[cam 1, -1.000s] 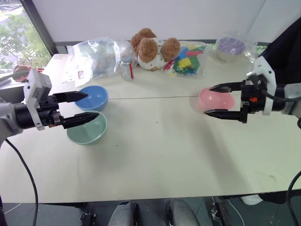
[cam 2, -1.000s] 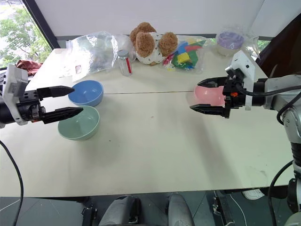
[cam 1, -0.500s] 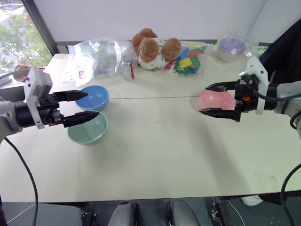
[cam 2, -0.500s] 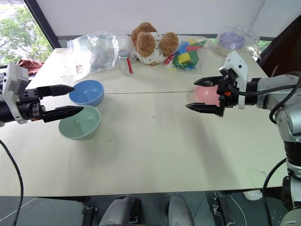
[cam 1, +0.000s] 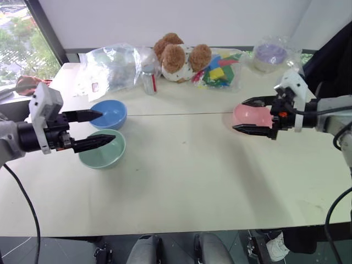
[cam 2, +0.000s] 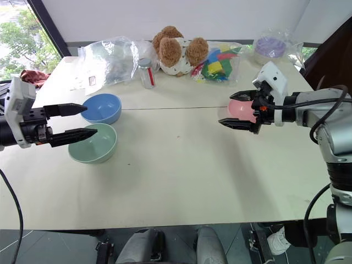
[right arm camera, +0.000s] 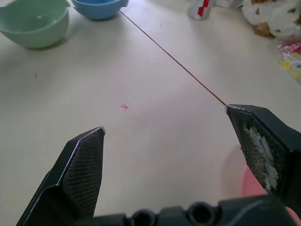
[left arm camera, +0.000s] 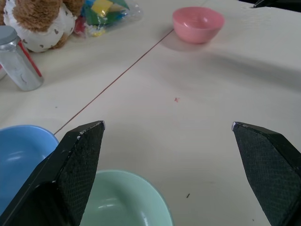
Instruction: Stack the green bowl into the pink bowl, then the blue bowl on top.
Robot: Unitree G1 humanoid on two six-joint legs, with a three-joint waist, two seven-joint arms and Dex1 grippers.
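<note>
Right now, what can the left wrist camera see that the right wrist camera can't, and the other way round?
Left wrist view alone: the whole pink bowl standing apart on the table, and the left pincer, open. Right wrist view alone: the right pincer, open, with just an edge of the pink bowl beside one finger. Both share the green bowl, the blue bowl, the small bottle, the teddy bear and the red line across the table.

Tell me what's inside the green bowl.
The green bowl looks empty; the left pincer hovers open above its rim, hiding part of the interior from the head views.
</note>
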